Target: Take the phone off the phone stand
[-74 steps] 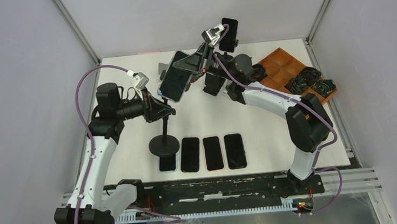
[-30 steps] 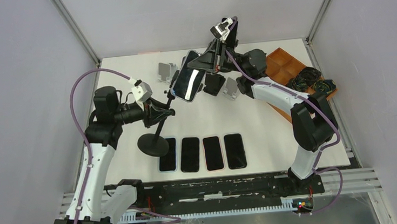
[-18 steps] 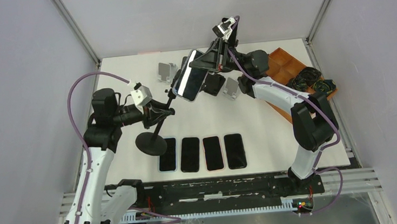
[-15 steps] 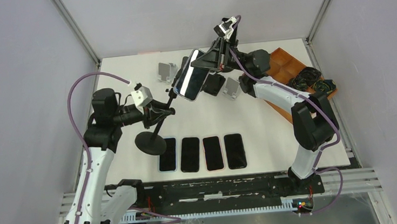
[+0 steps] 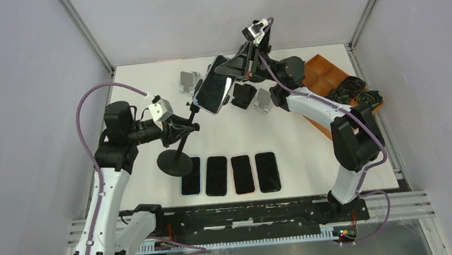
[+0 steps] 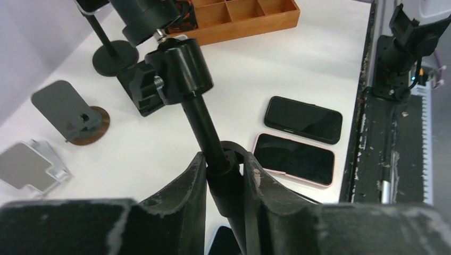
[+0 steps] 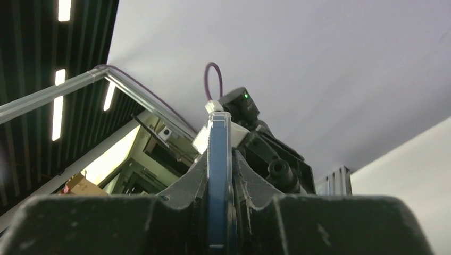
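The black phone stand has a round base (image 5: 175, 163) and a thin pole (image 6: 205, 127) that leans up to the right. My left gripper (image 5: 183, 129) is shut on the pole at mid height; in the left wrist view (image 6: 224, 161) both fingers press it below the ball joint (image 6: 180, 70). The phone (image 5: 213, 93), dark screen and blue edge, is at the pole's top. My right gripper (image 5: 237, 70) is shut on it. In the right wrist view the phone (image 7: 219, 159) stands edge-on between the fingers (image 7: 219, 178). I cannot tell whether the phone still sits in the stand's clamp.
Several phones (image 5: 242, 174) lie in a row at the near edge, the stand's base overlapping the leftmost. Small stands (image 5: 190, 80) (image 5: 262, 99) stand at the back. A wooden tray (image 5: 324, 72) with cables is at the right. Another black stand (image 6: 113, 53) is behind.
The right gripper has lifted the phone up and right, then eased it slightly left and down. The left gripper has tilted the stand, its base sliding a little left.
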